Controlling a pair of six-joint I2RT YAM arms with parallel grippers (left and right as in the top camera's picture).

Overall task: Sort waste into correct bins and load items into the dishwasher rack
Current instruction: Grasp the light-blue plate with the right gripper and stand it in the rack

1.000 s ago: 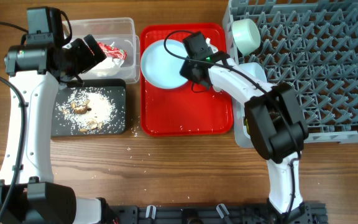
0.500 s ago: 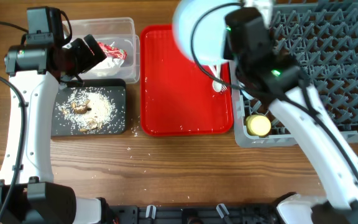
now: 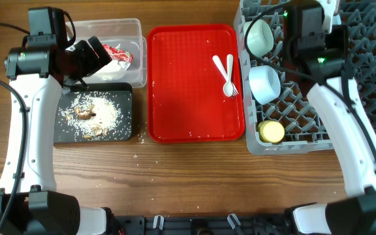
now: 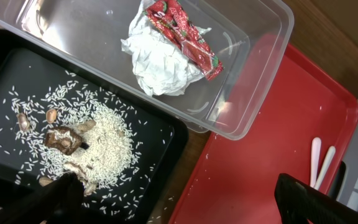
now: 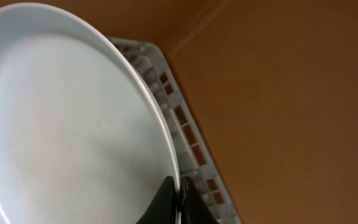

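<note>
Red-and-white wrapper (image 4: 185, 34), white tissue (image 4: 157, 68); black tray (image 4: 160, 155) speckled with white rice (image 4: 104, 134); red tray (image 3: 188, 98); grey rack (image 3: 364, 72); yellow cup (image 3: 271, 132); pale blue plate (image 5: 61, 124).

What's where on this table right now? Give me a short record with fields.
Left pincer: open, above the black tray and tub
Right pincer: shut on the plate rim, over the rack
In rack: two bowls, yellow cup
Red tray: cutlery
In tub: wrapper, tissue
In black tray: rice scraps
</note>
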